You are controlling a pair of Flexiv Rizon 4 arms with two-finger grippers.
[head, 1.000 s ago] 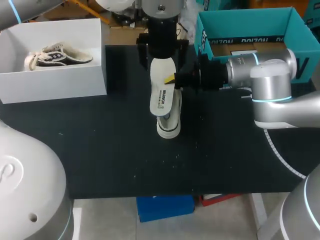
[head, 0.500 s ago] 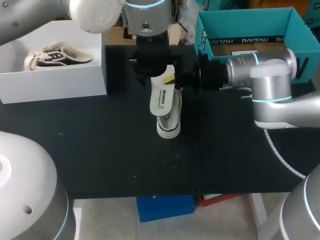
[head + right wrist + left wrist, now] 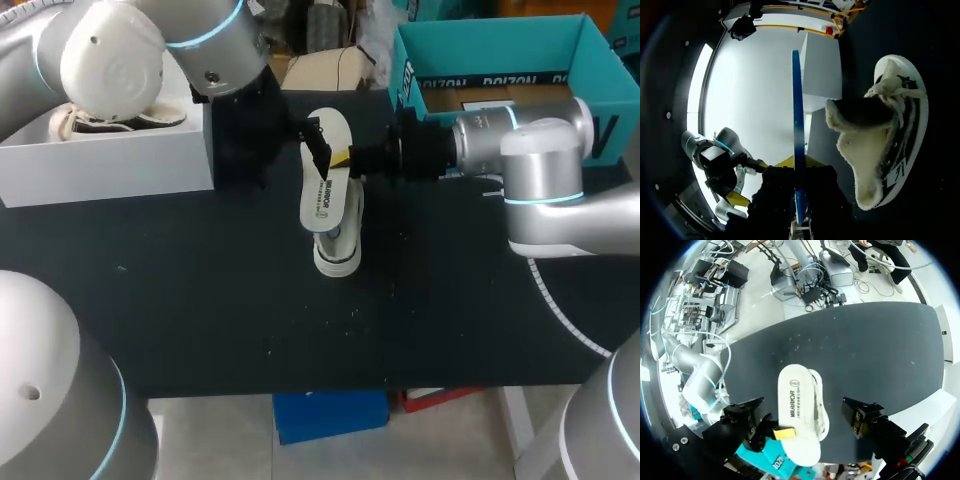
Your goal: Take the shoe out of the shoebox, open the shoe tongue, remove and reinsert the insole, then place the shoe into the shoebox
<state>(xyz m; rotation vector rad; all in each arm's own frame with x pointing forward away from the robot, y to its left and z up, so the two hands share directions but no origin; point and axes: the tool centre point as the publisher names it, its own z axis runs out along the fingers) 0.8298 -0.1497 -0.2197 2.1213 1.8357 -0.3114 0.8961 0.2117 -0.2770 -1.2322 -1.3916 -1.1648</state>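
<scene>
Right gripper (image 3: 347, 160) pinches the flat white insole (image 3: 324, 175); left gripper (image 3: 318, 142) hangs beside it, released and spread. The fleece-lined sneaker (image 3: 338, 248) lies beneath, on the black tabletop (image 3: 200, 280).

Robotics lab: grey left arm (image 3: 120, 60) and right arm (image 3: 540, 170) over a black table (image 3: 200, 300) with white shoebox (image 3: 110, 165) and teal carton (image 3: 480, 45).

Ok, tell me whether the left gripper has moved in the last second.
Yes. In the head view the left gripper has swung off the far end of the insole toward the white shoebox; the shoebox itself has not shifted.
</scene>
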